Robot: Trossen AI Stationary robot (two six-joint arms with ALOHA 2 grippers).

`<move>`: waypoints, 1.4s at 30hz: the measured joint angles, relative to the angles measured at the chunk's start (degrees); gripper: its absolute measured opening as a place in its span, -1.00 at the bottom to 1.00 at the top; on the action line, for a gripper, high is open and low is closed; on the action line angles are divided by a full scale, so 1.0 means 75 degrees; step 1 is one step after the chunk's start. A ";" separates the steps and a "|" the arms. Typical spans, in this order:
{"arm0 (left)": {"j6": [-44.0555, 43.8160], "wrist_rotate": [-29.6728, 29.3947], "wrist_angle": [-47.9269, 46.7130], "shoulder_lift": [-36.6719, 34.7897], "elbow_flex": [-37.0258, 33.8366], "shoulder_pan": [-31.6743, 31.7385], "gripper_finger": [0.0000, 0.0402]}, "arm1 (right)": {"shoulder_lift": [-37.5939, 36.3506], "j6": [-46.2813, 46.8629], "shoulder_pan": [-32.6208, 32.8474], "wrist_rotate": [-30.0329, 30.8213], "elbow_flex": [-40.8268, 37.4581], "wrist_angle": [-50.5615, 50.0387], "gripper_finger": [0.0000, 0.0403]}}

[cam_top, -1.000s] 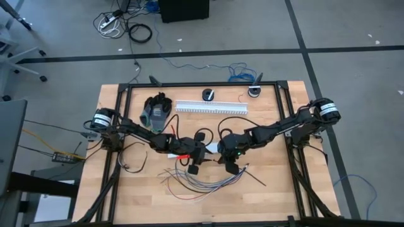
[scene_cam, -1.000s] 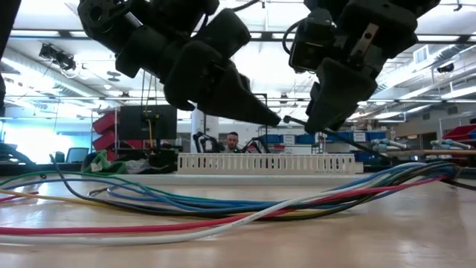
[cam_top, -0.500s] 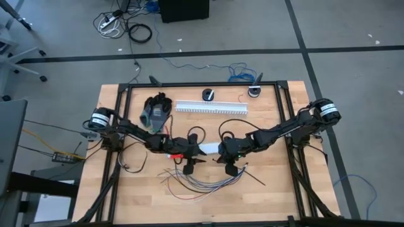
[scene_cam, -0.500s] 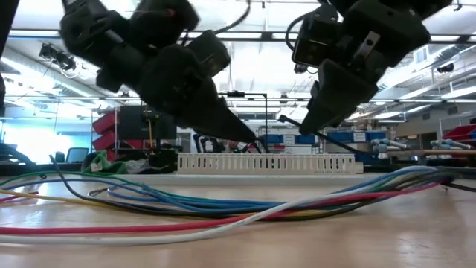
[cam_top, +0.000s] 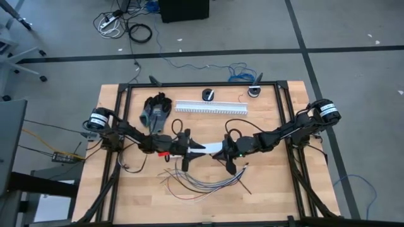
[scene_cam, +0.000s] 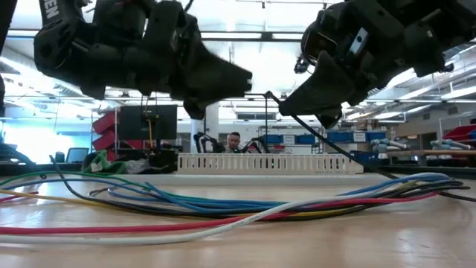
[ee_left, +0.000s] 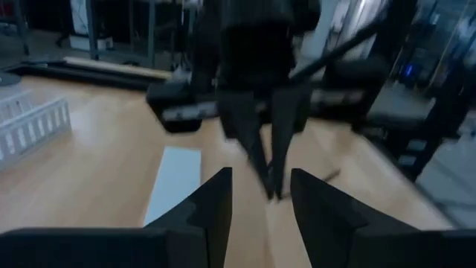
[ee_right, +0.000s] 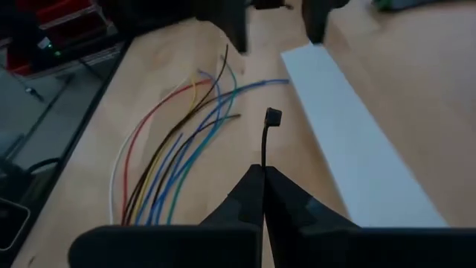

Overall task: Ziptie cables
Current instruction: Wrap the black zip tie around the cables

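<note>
A loose bundle of thin coloured cables (cam_top: 202, 183) lies flat on the wooden table near its front, also in the low view (scene_cam: 223, 208) and the right wrist view (ee_right: 175, 167). Above the table's middle my right gripper (cam_top: 225, 153) is shut on a black zip tie (ee_right: 262, 145). The tie's small square head (ee_right: 273, 115) points toward my left gripper (cam_top: 196, 147). My left gripper (ee_left: 260, 205) hovers level and open, facing the right one a short way off, with nothing between its fingers. My right gripper pinches the zip tie's strap (ee_right: 262, 162) between its two fingertips, a short way behind the head. The fingers slant down toward the table's left and lie across the strap. The tie is lifted clear, its head end sticking out ahead and its tail (scene_cam: 349, 156) trailing down behind.
A flat white strip (cam_top: 213, 148) lies on the table below both grippers. The white slotted duct (cam_top: 211, 107) and a dark glove (cam_top: 155, 110) sit toward the far edge, with two small round items (cam_top: 207, 94) (cam_top: 254, 92). Black frame rails (cam_top: 120, 126) border the table.
Both grippers have tipped up from pointing steeply down: the left now lies level and has rolled and drawn back toward the table's left, the right slants gently. The zip tie has swung with the right gripper, its head now raised toward the left gripper.
</note>
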 joint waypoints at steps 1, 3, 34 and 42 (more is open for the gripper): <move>-0.0032 -0.0023 0.0137 -0.0001 0.0005 -0.0002 -0.36 | 0.0000 -0.0050 0.0018 0.0074 0.0000 0.0074 -1.00; -0.0048 -0.0164 0.0237 -0.0006 0.0009 0.0000 -0.36 | 0.0000 -0.0173 0.0047 0.0234 0.0006 0.0190 -1.00; -0.1296 0.0122 0.2922 0.1864 0.0216 -0.0037 -0.36 | -0.0003 -0.0946 0.0062 0.0776 0.0012 0.0803 -1.00; -0.0987 0.0318 0.2720 0.1888 0.0577 -0.0057 -0.36 | -0.0003 -0.0930 0.0062 0.0793 0.0012 0.0818 -1.00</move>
